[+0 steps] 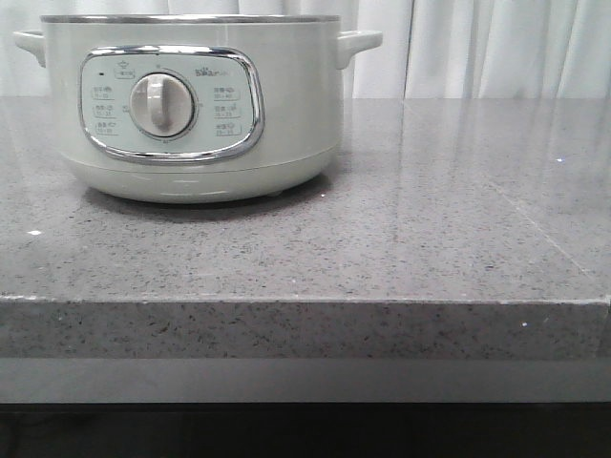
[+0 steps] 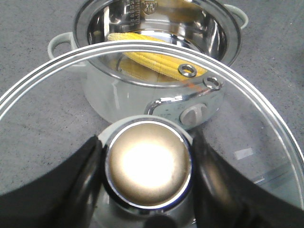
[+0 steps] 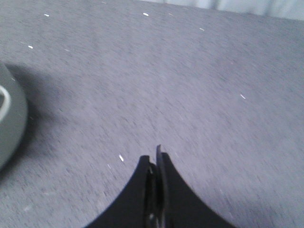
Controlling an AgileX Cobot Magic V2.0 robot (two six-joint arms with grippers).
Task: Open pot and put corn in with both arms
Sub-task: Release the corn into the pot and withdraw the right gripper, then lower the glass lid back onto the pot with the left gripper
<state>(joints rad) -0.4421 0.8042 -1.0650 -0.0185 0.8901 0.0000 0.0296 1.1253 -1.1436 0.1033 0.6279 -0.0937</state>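
I am seeing one pot (image 1: 191, 105) standing on one grey speckled countertop (image 1: 430, 239), and it is carrying two small side handles, one round dial (image 1: 160, 103) and one chrome-framed control panel (image 1: 172, 102). One corn cob (image 2: 156, 61) is lying inside it. I am holding one glass lid (image 2: 247, 123) by its one metal knob (image 2: 148, 164), and the lid is showing two small metal eyelets. My two grippers, left gripper (image 2: 148, 171) and right gripper (image 3: 156, 190), are each showing two black fingers.
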